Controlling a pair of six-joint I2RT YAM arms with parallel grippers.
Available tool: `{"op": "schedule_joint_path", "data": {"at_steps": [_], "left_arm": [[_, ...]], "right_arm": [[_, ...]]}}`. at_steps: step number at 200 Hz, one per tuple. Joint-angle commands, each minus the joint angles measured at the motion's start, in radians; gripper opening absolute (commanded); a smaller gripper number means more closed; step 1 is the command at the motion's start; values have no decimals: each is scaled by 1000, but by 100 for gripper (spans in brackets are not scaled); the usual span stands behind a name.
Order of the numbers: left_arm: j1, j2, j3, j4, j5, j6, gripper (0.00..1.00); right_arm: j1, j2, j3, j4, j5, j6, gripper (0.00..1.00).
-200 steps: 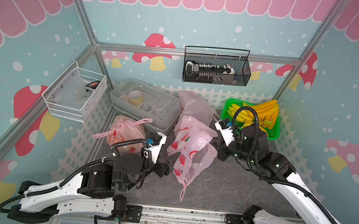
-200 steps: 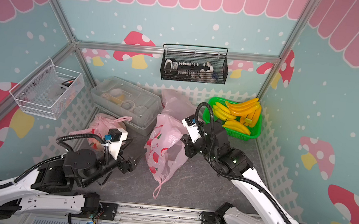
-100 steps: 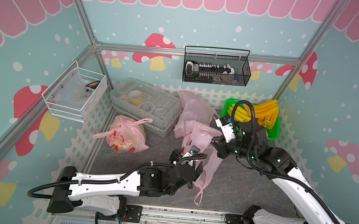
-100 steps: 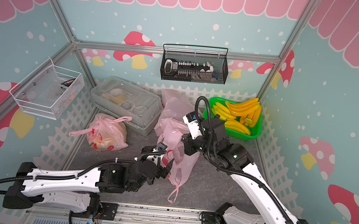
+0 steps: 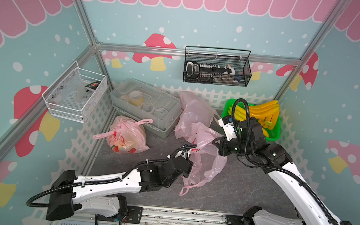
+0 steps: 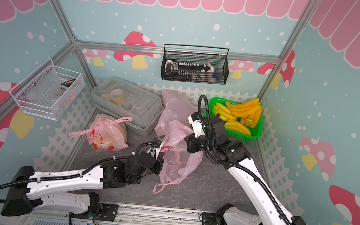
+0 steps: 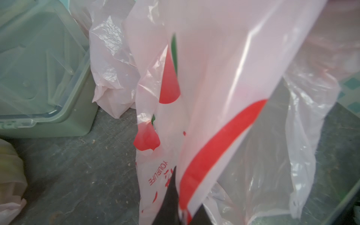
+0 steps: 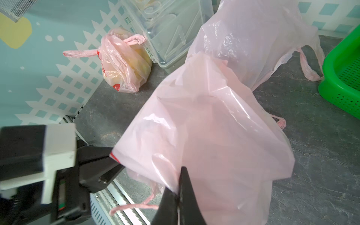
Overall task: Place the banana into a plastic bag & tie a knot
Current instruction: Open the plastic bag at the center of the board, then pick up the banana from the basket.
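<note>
Jaws, left and right, clamp pink bag [image 5: 205,165]; tied bag [image 5: 127,138], bin [image 5: 161,128], basket [image 6: 243,136] nearby.

A staged robot lab booth: aluminium frame [image 5: 117,47], mushroom-print walls [image 5: 205,25], base rail [image 5: 187,217]

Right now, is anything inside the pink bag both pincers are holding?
No banana shows through the pink bag; its film hangs slack and looks empty, though folds hide its bottom. Bananas lie in the green basket.
</note>
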Motion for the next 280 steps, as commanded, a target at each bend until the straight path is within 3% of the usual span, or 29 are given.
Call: {"op": "schedule_joint_path", "data": {"at_steps": [1, 23, 41, 87, 108, 127, 143, 171, 213, 280], "left_arm": [[2, -77, -9, -6, 75, 58, 0], [4, -149, 1, -49, 33, 38, 0], [3, -209, 25, -87, 28, 11, 0], [5, -319, 106, -209, 83, -14, 0], [26, -322, 131, -255, 105, -47, 0], [94, -279, 152, -290, 193, -113, 0], [157, -217, 163, -322, 221, -176, 0], [249, -112, 161, -318, 295, -255, 0], [332, 19, 178, -222, 380, -278, 0], [391, 20, 109, -111, 446, -259, 0]], "right_arm": [[2, 33, 15, -8, -51, -79, 0], [40, 57, -20, 73, -53, -111, 0], [79, 94, -22, 127, -33, -127, 6], [94, 207, 23, 249, -186, -105, 15], [95, 257, 28, 275, -206, -108, 24], [95, 281, 30, 260, -177, -125, 33], [83, 252, 10, 251, -114, -134, 47], [4, 133, -66, 251, -4, -145, 65], [-186, 33, -118, 238, 156, -137, 75], [-454, 310, 34, 249, 397, -105, 77]]}}
